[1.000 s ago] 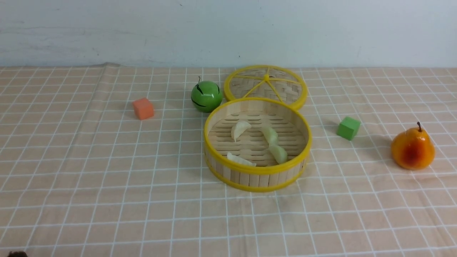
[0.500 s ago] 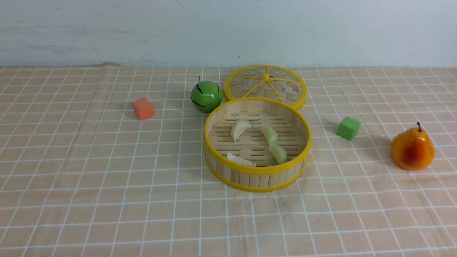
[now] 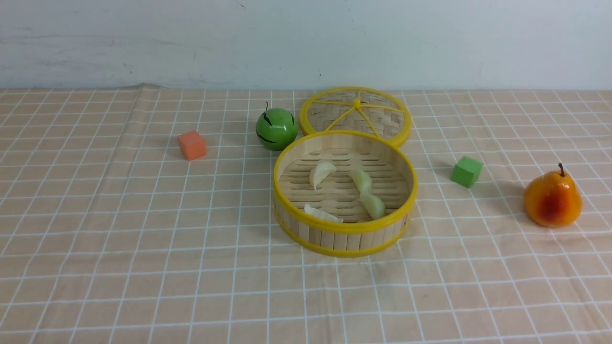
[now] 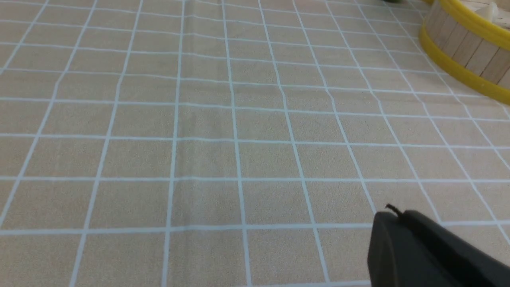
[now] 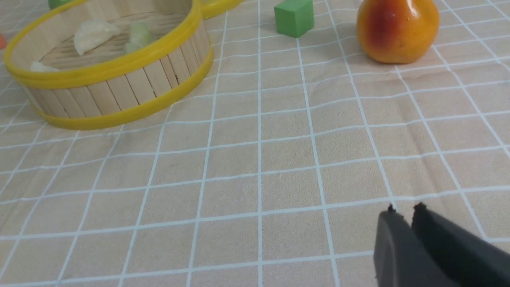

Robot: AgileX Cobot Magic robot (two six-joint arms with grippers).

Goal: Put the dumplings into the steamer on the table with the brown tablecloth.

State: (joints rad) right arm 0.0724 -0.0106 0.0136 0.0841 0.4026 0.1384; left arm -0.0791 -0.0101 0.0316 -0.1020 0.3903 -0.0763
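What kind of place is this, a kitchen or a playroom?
Probably a robot practice table, not a real kitchen. A checked tablecloth covers it, a plain wall stands behind, and it holds toy things: dumplings in a steamer, cubes and a pear.

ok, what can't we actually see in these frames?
- Near dumpling, front view: lower part hidden by the steamer wall.
- Lid, front view: near edge hidden behind the steamer.
- Left gripper, left wrist view: only a tip in the corner, rest cut off.
- Right gripper, right wrist view: fingers together, cut off by the frame edge.
- Front view: neither arm shows.
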